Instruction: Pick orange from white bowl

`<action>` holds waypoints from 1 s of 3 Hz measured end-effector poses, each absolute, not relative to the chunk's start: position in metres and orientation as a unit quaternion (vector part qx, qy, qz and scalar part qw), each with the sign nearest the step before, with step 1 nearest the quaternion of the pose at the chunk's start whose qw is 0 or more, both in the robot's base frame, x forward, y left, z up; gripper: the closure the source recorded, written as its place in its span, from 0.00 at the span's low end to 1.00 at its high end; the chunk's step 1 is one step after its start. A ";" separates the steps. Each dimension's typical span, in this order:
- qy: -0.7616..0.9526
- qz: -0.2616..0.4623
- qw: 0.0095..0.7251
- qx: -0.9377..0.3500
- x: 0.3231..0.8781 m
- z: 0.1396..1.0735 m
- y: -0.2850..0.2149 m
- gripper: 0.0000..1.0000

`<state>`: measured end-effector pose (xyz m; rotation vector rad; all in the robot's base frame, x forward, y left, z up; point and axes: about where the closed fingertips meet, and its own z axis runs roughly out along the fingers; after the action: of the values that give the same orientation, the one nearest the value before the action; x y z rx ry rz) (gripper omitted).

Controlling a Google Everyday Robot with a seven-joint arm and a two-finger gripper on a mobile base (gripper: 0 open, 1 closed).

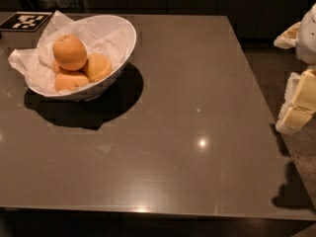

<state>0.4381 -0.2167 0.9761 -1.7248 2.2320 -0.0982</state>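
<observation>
Hovering right of the counter (197, 83), the tool (296, 107), fully open, should drop squarely over the white bowl (124, 33)'s top orange (69, 52).

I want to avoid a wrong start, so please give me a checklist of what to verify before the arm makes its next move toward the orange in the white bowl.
1. The orange is in view, on top of the pile: ok.
2. Nothing covers its top; the paper lies beside and below it: ok.
3. The white bowl rests on the table: ok.
4. The orange is free of neighbours: not ok; it sits on the other oranges, which might roll.
5. The gripper is near the bowl: not ok; it is at the right edge of the view, beyond the table's right side.
</observation>
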 end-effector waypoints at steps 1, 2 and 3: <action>0.781 -0.034 0.159 -0.603 0.438 0.976 -0.217 0.00; 0.775 -0.035 0.160 -0.610 0.439 0.980 -0.209 0.00; 0.760 0.005 0.181 -0.624 0.446 0.983 -0.197 0.00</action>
<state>0.4456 -0.1969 0.9833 -1.7611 2.1471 0.0145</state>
